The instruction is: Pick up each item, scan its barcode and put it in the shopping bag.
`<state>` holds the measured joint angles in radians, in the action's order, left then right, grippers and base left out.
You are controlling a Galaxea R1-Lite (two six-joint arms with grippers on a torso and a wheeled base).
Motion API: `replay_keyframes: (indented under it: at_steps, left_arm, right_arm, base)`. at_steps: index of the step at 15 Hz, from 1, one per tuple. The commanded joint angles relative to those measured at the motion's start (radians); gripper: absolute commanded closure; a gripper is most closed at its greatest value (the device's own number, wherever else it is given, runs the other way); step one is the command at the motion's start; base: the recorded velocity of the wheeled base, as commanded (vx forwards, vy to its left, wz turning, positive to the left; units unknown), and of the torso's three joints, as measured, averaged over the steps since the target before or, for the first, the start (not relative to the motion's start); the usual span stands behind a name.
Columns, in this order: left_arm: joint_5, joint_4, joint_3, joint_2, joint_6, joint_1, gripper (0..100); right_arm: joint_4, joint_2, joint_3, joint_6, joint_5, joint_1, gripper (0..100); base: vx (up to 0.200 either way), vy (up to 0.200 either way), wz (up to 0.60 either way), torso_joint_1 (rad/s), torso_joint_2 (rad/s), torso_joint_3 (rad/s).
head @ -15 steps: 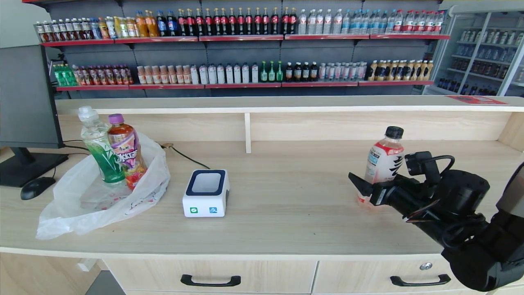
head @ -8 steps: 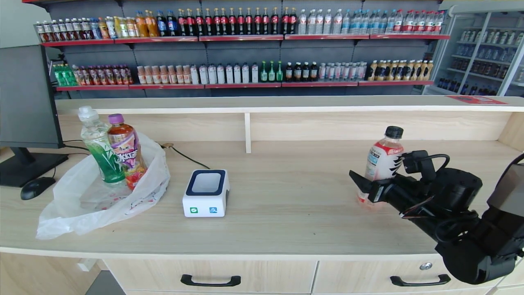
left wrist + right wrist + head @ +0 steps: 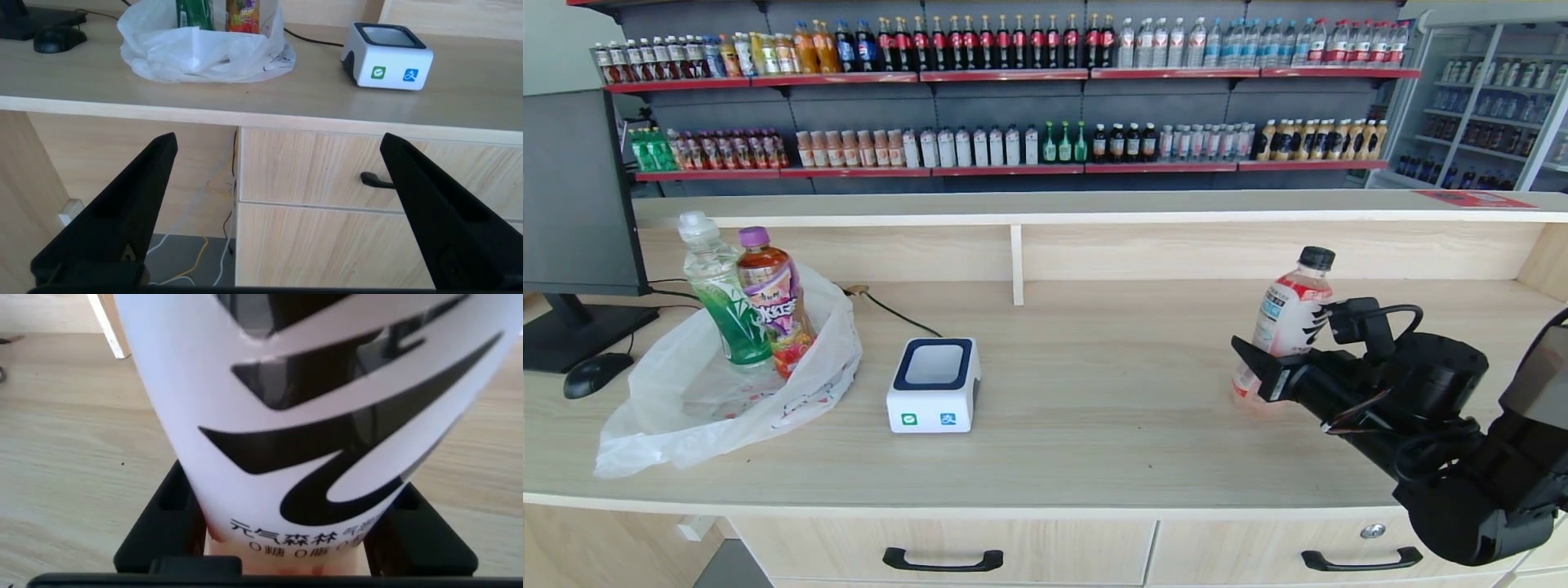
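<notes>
A pink-and-white drink bottle [image 3: 1290, 314] with a black cap leans to the right at the counter's right side. My right gripper [image 3: 1270, 369] is shut on its lower body. In the right wrist view the bottle's label [image 3: 310, 416] sits between the black fingers [image 3: 155, 531]. The white barcode scanner [image 3: 931, 384] stands mid-counter. At the left, the white shopping bag [image 3: 727, 400] holds a green bottle [image 3: 723, 294] and a purple-capped bottle [image 3: 774, 298]. My left gripper [image 3: 278, 212] hangs open below the counter's front edge, facing the drawers.
A monitor [image 3: 572, 196] and a mouse [image 3: 595, 374] sit at the far left, with a cable [image 3: 890, 314] running behind the scanner. A raised shelf with a divider [image 3: 1016, 265] backs the counter. Drawer handles [image 3: 376, 180] face my left gripper.
The right gripper has closed in on the bottle and stayed about in place. The bottle went from upright to leaning right. The bag and scanner stayed put.
</notes>
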<state>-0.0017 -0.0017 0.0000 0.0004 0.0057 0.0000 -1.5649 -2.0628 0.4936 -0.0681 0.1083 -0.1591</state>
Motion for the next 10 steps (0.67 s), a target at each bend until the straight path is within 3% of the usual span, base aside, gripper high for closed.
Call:
replay_keyframes:
  at_steps: [1, 10]
  left_arm:
    - [0.0, 0.0, 0.0, 0.0, 0.0, 0.0, 0]
    - [0.0, 0.003, 0.0, 0.0, 0.002, 0.0, 0]
  right_arm:
    - [-0.006, 0.032, -0.006, 0.001, 0.001, 0.0, 100]
    - [-0.006, 0.306, -0.176, -0.002, 0.008, -0.043, 100]
  base:
    - [0.0, 0.0, 0.0, 0.0, 0.0, 0.0]
    - [0.0, 0.0, 0.0, 0.0, 0.0, 0.0]
